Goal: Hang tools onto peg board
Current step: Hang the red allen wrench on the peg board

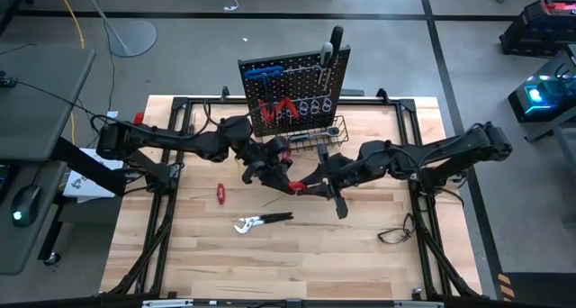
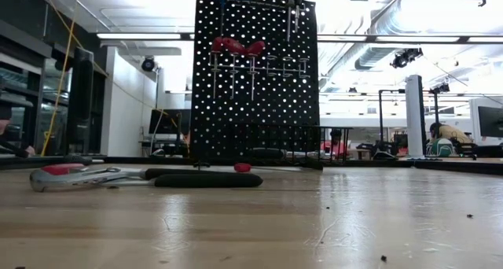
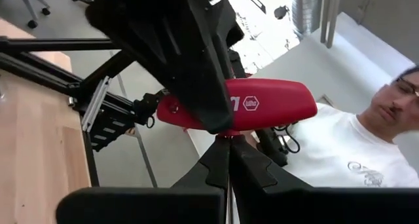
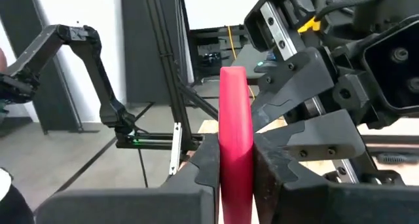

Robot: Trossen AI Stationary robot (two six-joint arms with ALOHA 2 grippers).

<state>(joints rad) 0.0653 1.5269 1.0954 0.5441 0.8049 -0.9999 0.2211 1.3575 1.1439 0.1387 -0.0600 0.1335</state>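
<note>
A red-handled T-shaped tool (image 3: 268, 103) hangs in the air above the middle of the table, in front of the peg board (image 1: 292, 87). My left gripper (image 1: 281, 171) is shut on its thin shaft. My right gripper (image 1: 308, 184) is shut on its red handle (image 4: 236, 132). The two grippers meet tip to tip. Red-handled tools (image 1: 277, 110), blue ones (image 1: 264, 73) and metal rings (image 1: 315, 105) hang on the board. A red-handled screwdriver (image 1: 220, 194) and black-handled pliers (image 1: 263, 221) lie flat on the table. My left gripper pinches the thin shaft (image 3: 227, 140) right under the red handle between its two fingertips, coming level from the table's left. The tool is lifted clear of the table. My right gripper pinches the red handle's two flat sides (image 4: 234, 160) between its fingers, level from the table's right and across the handle. One end of the handle sticks out past the fingertips.
A black wire basket (image 1: 317, 132) sits at the peg board's foot, just behind the grippers. A black tubular frame (image 1: 180, 105) borders the table. A pair of black-framed glasses (image 1: 396, 231) lies near the right edge. A person (image 3: 357, 152) shows beyond the table.
</note>
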